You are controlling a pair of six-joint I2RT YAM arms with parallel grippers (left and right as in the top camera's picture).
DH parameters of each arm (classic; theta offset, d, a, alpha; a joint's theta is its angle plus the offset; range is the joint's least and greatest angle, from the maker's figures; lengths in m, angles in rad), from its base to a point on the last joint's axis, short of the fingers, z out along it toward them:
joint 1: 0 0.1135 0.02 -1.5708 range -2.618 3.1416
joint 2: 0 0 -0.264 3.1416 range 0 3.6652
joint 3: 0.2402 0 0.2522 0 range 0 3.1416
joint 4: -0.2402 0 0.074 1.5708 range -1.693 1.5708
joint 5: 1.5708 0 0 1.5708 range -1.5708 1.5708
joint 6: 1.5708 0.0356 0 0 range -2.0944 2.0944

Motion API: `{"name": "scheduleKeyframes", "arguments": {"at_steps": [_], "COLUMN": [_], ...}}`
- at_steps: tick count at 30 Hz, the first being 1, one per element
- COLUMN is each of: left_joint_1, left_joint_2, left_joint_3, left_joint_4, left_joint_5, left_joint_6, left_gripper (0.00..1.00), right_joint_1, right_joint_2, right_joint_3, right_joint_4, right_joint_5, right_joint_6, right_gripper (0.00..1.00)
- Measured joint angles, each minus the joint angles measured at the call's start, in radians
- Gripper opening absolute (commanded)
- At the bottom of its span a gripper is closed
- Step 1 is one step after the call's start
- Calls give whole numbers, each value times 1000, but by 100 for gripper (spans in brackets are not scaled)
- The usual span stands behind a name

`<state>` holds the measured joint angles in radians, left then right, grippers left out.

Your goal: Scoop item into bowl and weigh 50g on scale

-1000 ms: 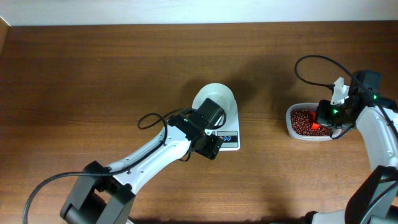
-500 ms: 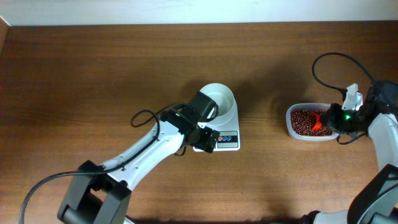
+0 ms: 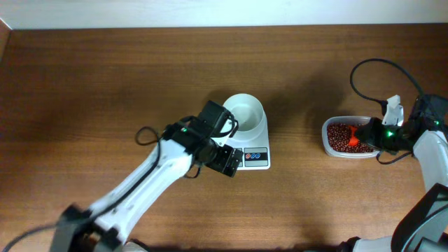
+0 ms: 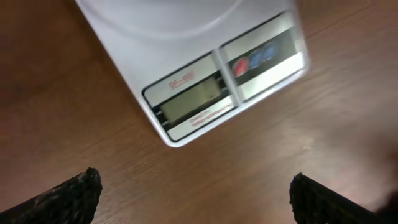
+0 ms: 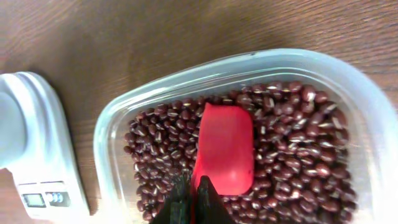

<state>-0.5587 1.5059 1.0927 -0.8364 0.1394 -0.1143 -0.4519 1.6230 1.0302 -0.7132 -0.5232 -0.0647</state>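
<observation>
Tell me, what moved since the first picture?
The left pincer slid back to the left, off the bowl, and stands open holding nothing, so the bowl is uncovered. The right pincer, shut on the red scoop, turned a little but barely shifted, and the scoop still lies on the beans. The bowl, the scale and the tub stayed put.
</observation>
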Motion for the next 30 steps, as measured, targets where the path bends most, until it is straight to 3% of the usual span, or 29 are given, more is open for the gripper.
{"name": "scheduleKeyframes", "arguments": {"at_steps": [3,11,30], "left_joint_1": [0,0,0], "left_joint_2": [-105,-101,-101], "left_joint_3": [-10,-139,-139], "left_joint_4": [24,173,175], "left_joint_5": [-1,-1,-1], "left_joint_6": [13,17,17], "left_gripper": [99,99,99], "right_joint_1": [0,-22,-226], "right_joint_2": [14,17,65], "right_joint_3": [1,0,-40], "right_joint_4": [3,-5,-16], "right_joint_5": [-42,-52,-276], "right_joint_6": [-16,-23,-47], "right_gripper": [4,4,4]}}
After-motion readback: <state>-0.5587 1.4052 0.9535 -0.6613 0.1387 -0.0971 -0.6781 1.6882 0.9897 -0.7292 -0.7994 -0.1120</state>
